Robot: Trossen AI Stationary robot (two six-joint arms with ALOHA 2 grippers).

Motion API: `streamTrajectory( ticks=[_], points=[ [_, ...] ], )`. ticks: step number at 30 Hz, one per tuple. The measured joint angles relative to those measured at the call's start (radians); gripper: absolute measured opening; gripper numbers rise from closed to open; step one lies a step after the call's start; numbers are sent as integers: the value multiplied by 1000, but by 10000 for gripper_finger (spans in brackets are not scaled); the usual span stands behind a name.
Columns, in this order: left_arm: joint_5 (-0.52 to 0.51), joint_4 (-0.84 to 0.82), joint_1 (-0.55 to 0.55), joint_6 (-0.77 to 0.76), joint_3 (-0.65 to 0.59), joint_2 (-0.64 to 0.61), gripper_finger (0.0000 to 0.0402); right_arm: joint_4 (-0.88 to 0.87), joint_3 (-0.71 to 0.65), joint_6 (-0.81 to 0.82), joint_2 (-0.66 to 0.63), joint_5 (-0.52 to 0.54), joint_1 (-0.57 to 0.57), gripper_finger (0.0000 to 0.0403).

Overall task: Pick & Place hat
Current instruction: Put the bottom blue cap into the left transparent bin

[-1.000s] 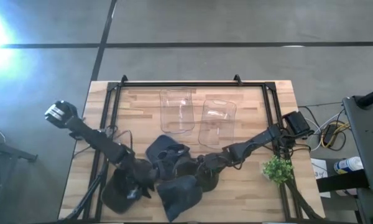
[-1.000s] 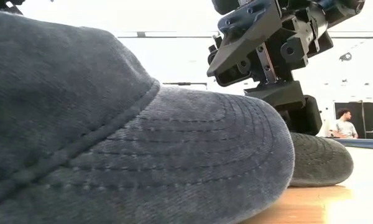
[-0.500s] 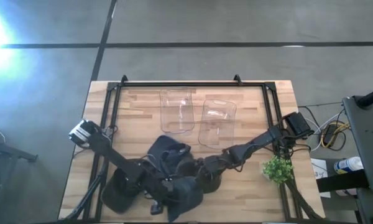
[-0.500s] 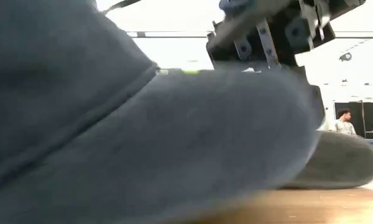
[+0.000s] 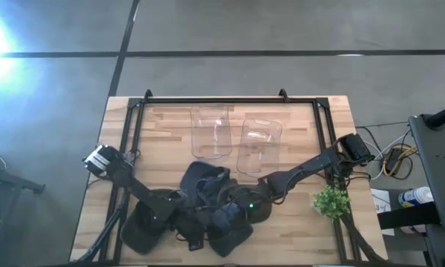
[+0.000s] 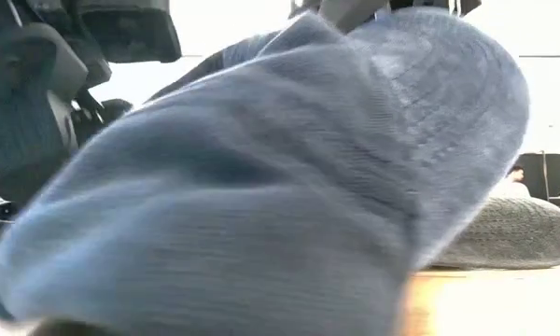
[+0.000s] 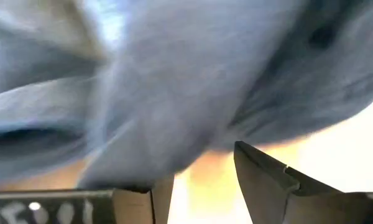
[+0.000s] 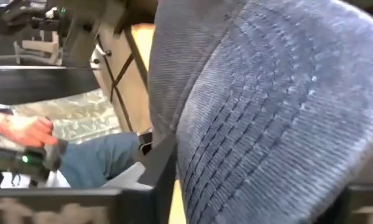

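The right pincer is low over the near middle of the bench, and it has the brim of a blue hat between its fingers. In the right wrist view the stitched brim fills the space just ahead of the pincer and stands tilted, so the pincer seems closed on it, partly shut around the thick cloth. The low view shows the hat tipped up from the wood, with another dark hat lying flat behind it.

The left pincer is just beside the same hat on its other side. Its two fingers stand well apart with only light between them, and the cloth hangs above them, so it holds nothing.

More dark hats lie near, one at the near left and one under the right arm. Two clear bins stand farther back and look empty.

To do this lift well, I think the right pincer must keep the brim deep between its fingers, because the crown is soft and heavy and could make the hat swing. It should rise straight, so that the neighbour hats do not drag along, and the left arm should stay out of the path to the bins.
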Motion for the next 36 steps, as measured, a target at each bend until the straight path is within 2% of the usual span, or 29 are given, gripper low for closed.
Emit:
streamTrajectory(
  ticks=[5, 6, 10, 14, 17, 20, 23, 25, 26, 29, 36],
  points=[
    [-92, -152, -48, -99, 0, -117, 163, -1, 27, 7, -2, 48, 4, 26],
    [-108, -178, -63, -128, 0, -146, 163, -1, 32, 12, -6, 66, 7, 19],
    [-232, -263, -140, -258, 1, -274, 163, -8, 42, 63, -52, 164, 29, 15],
    [-452, -315, -234, -356, 1, -409, 163, -3, 42, 117, -151, 345, 57, 15],
    [-655, -320, -298, -377, 1, -499, 163, -7, 42, 140, -236, 595, 76, 14],
    [-842, -320, -338, -374, 1, -573, 163, -10, 42, 132, -306, 952, 99, 14],
    [-937, -338, -349, -311, 1, -630, 163, -10, 42, 97, -337, 1304, 109, 14],
    [-977, -383, -346, -270, 1, -659, 163, 3, 42, 77, -332, 1468, 97, 14],
    [-1004, -423, -342, -267, 1, -673, 163, 23, 42, 65, -321, 1513, 84, 14],
    [-1065, -587, -315, -319, 1, -718, 163, 115, 42, 18, -265, 1531, 34, 14],
    [-1042, -1043, -285, -621, 0, -827, 163, 256, 65, 8, -125, 1586, -89, 13]
  ],
)
